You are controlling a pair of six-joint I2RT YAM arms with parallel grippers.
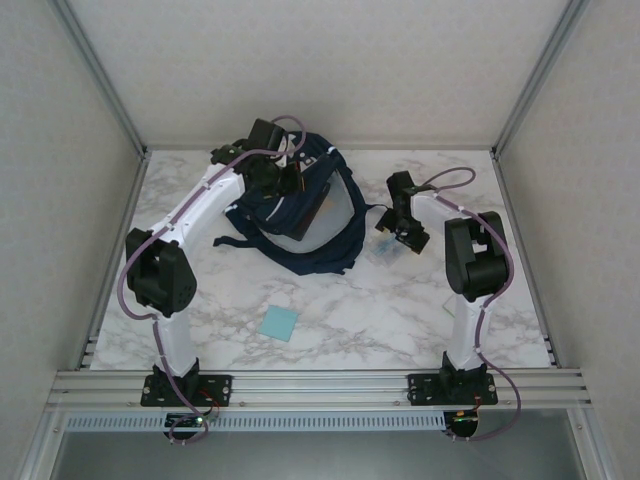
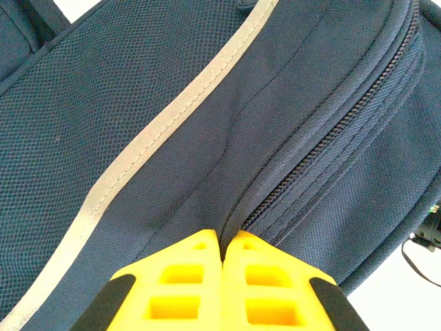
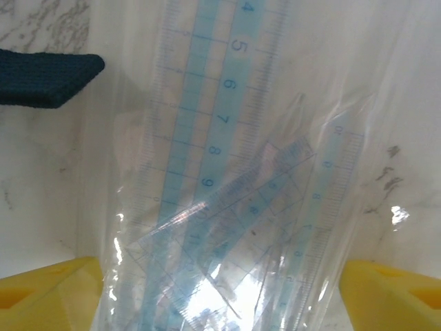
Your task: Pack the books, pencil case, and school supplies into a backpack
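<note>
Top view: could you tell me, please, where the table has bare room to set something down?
The widest bare patch of the table lies between the light-blue pad, the backpack and the right arm. The back right corner also looks free. It is crowded around the backpack, with its straps, the left arm and the clear packet.

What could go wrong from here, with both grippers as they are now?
The right gripper stands open around the clear packet, which lies flat and glossy on the table; when it closes, it may slip off or crumple it. The left gripper is shut on a thin fold of the backpack beside the zipper; that fabric could slip out and the bag sag.
</note>
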